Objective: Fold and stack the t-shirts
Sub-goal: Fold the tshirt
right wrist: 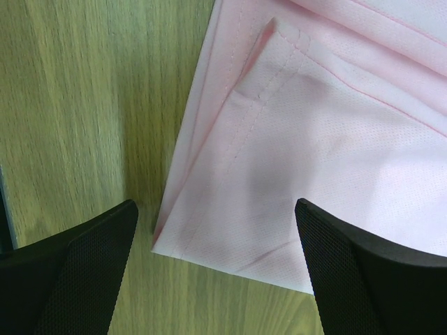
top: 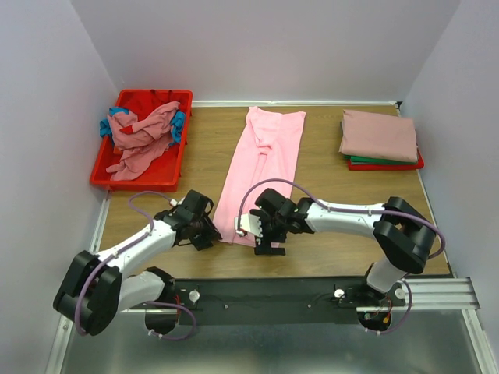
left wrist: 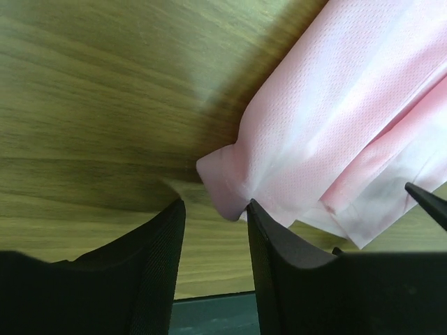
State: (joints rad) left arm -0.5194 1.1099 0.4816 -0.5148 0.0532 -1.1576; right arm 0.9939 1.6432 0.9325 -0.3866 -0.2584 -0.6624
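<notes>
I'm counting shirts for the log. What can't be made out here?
Top view: the tangled shirts in the red bin overlap; their count is unclear.
Top view: the folded stack hides its lower shirts under the top one; only edges show.
Top view: the left tool and right tool cover the pink shirt at its near corners.
Wrist views: frame edges cut that shirt off.

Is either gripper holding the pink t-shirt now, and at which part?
Nothing is held. The left gripper stands open beside a corner of the pink t-shirt; the right gripper hangs open over its near hem.
</notes>
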